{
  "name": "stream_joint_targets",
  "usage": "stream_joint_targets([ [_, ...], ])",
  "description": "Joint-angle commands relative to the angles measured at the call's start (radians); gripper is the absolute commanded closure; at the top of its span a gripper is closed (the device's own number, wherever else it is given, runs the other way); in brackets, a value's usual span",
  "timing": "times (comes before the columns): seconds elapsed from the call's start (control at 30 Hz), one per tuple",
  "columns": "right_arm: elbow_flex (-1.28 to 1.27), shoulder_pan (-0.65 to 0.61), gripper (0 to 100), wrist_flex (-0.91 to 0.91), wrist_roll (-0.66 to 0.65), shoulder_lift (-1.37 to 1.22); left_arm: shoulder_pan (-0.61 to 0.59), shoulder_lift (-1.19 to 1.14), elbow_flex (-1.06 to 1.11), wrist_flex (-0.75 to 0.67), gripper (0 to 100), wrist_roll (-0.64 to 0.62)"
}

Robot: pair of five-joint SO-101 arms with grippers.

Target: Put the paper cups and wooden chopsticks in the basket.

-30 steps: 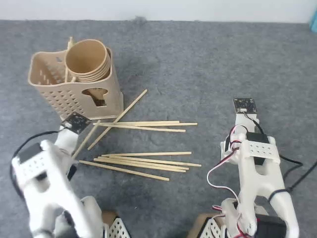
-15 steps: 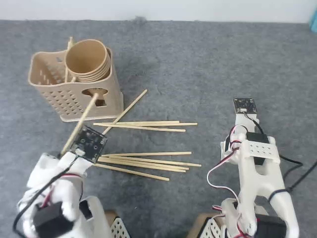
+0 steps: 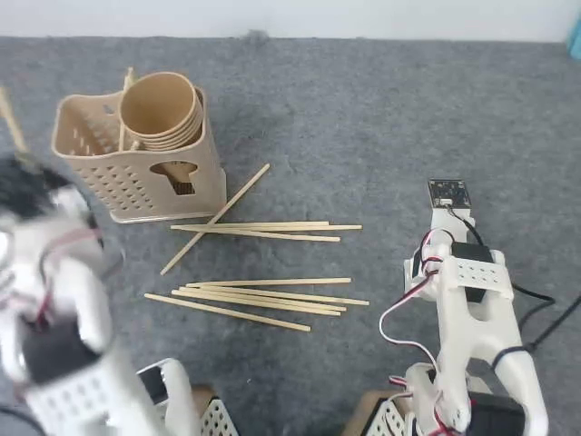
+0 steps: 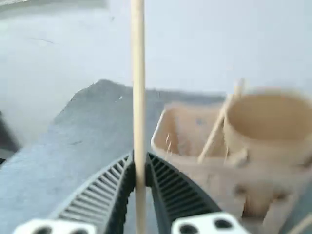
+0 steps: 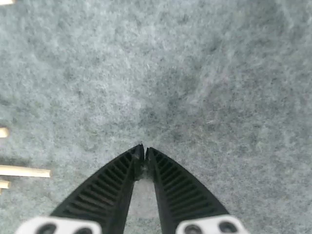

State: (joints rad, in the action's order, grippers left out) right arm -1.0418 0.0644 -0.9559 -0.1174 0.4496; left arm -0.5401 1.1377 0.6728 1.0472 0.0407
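Note:
My left gripper (image 4: 140, 163) is shut on one wooden chopstick (image 4: 139, 92), which stands upright between the jaws. From above, this arm is raised at the left of the mat, with the chopstick (image 3: 11, 118) pointing up beside the basket (image 3: 91, 163). The beige basket (image 4: 185, 136) holds a stack of paper cups (image 3: 162, 109) and a chopstick (image 4: 219, 124) leaning by the cups (image 4: 268, 126). Several chopsticks (image 3: 263, 295) lie loose on the grey mat in front of the basket. My right gripper (image 5: 143, 148) is shut on nothing, low over bare mat at the right (image 3: 449, 193).
A second group of loose chopsticks (image 3: 263, 229) lies nearer the basket, one of them slanting toward its base. Chopstick ends (image 5: 22, 171) show at the edge of the right wrist view. Open mat lies behind and between the arms.
The left arm has lifted a chopstick off the mat near the basket and swung up and to the left with it. The right arm has not moved.

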Motion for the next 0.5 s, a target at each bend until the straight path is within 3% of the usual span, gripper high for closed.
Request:
stream_joint_targets([
  [0.0, 0.0, 0.002, 98.0, -0.012, -0.011, 0.036, 0.052, -0.212, -0.042, -0.443, 99, -0.256],
  [0.23, 0.0, 0.002, 98.0, -0.007, -0.011, 0.035, 0.16, -0.479, -0.039, -0.942, 99, -0.264],
  [0.47, 0.0, 0.002, 98.0, -0.004, -0.011, 0.035, 0.124, -0.686, -0.038, -1.066, 99, -0.258],
])
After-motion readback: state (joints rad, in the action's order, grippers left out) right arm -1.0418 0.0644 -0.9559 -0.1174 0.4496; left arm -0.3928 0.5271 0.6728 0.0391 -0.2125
